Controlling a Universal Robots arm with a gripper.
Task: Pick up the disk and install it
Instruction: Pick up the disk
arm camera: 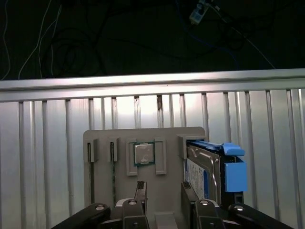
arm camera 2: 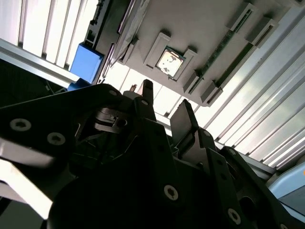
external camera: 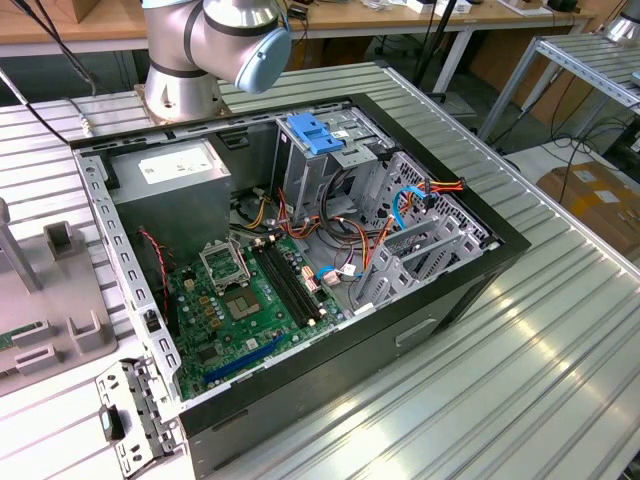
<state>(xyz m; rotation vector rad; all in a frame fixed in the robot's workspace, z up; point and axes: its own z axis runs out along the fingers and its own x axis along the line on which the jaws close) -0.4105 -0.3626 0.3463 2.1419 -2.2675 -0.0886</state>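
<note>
While the end effector point(arm camera: 164, 189) gapes (empty), the disk point(arm camera: 209, 174) stands beside it.

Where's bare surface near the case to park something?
Ribbed table on the exterior view's right of the PC case is bare and wide. Inside the case it is crowded: cables fill the gap between motherboard and drive cage.
</note>
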